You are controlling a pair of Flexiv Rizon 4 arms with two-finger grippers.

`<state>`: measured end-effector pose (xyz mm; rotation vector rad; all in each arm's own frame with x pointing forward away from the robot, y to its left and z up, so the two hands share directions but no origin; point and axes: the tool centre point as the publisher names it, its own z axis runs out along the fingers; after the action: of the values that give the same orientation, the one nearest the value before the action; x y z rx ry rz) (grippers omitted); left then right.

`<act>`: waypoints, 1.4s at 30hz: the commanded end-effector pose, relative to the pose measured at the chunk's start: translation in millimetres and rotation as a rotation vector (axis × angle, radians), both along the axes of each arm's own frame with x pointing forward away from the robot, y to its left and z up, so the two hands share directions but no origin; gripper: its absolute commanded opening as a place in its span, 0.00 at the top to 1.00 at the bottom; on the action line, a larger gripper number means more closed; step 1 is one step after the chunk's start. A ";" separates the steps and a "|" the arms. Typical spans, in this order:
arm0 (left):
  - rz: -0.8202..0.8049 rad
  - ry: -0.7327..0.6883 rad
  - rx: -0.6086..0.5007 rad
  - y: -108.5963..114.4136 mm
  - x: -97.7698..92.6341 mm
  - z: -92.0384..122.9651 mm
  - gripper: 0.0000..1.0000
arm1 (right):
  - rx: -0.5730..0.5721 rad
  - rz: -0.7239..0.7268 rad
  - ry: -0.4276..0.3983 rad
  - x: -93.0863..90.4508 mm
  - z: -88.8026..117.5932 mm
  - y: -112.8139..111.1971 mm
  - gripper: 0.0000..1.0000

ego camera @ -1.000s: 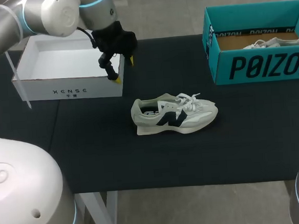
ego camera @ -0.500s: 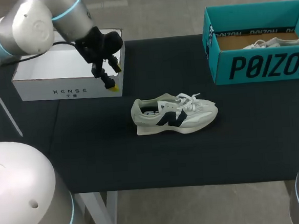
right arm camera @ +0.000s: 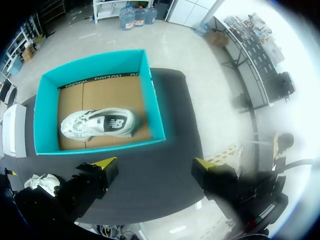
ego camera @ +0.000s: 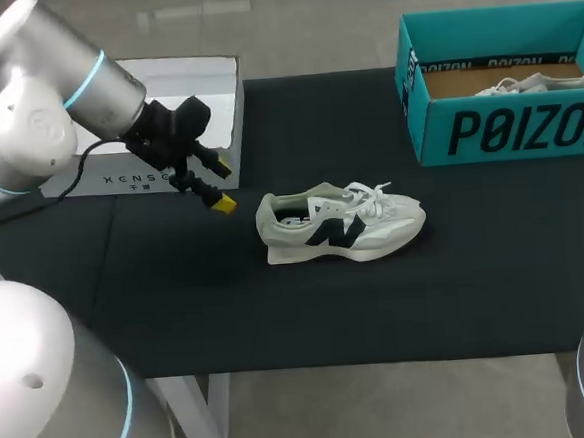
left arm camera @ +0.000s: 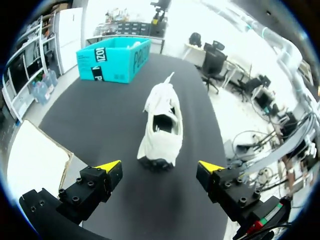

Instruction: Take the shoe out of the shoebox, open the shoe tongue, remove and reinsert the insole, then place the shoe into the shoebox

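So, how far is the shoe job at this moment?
Done: one shoe stands on the table, outside the teal shoebox. In hand: the left gripper hovers open just behind its heel, holding nothing. Left, it seems: opening the tongue, the insole work, and returning the shoe to the shoebox.

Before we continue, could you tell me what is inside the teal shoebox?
The teal shoebox holds a white shoe on its floor. In the head view its wall hides most of it.

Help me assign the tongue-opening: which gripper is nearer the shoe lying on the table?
Left. The left gripper is just off the shoe at its heel; the right gripper hangs by the teal shoebox.
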<state>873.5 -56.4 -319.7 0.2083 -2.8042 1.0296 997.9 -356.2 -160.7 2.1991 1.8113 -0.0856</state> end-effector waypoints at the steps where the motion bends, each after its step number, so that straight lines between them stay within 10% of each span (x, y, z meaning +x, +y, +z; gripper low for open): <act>1: -0.051 -0.032 -0.134 1.2 1.4 -13.2 0.00 | 0.000 -0.001 -0.001 -0.2 -0.2 0.0 0.00; 42: -0.034 -0.172 -0.143 -45.5 -0.3 -87.1 0.00 | 0.000 -0.001 -0.001 -0.2 -0.2 0.0 0.00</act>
<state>867.2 -95.4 -400.9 0.0628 -2.8614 1.2882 997.9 -356.2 -160.7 2.1991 1.8113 -0.0856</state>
